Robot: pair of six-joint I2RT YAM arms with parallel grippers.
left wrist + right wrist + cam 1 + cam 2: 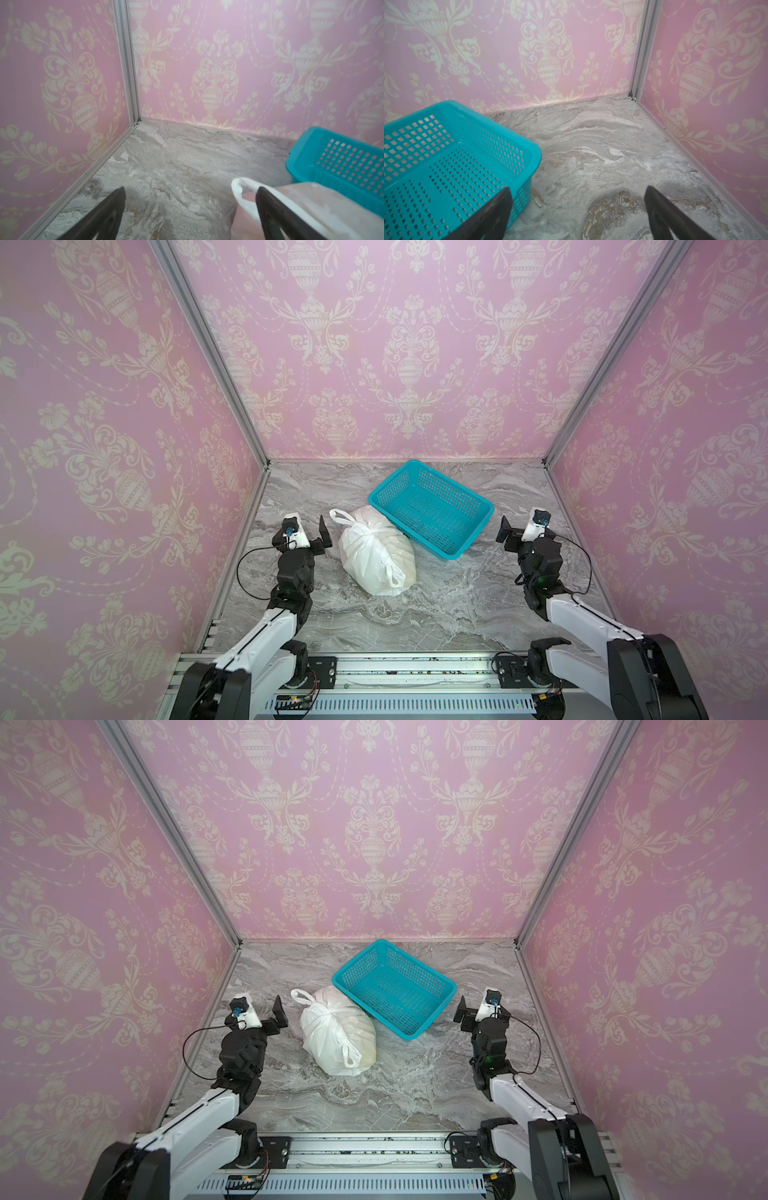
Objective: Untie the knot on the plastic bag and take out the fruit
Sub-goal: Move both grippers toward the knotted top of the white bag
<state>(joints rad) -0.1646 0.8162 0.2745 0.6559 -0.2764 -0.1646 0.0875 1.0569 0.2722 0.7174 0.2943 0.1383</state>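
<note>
The white plastic bag (376,558) (338,1040) lies tied shut on the marble table, touching the teal basket's near-left side. Its knot (367,536) (330,1016) sits on top, with one handle loop sticking out toward the far left and another toward the front. The fruit is hidden inside the bag. My left gripper (311,529) (264,1011) (191,189) is open just left of the bag, holding nothing; in the left wrist view one finger overlaps the far handle loop (239,187). My right gripper (519,531) (473,1011) (578,188) is open and empty, right of the basket.
An empty teal mesh basket (455,486) (417,965) (332,149) (467,108) stands behind and to the right of the bag. Pink patterned walls close in the table on the left, the back and the right. A metal rail (415,668) runs along the front edge.
</note>
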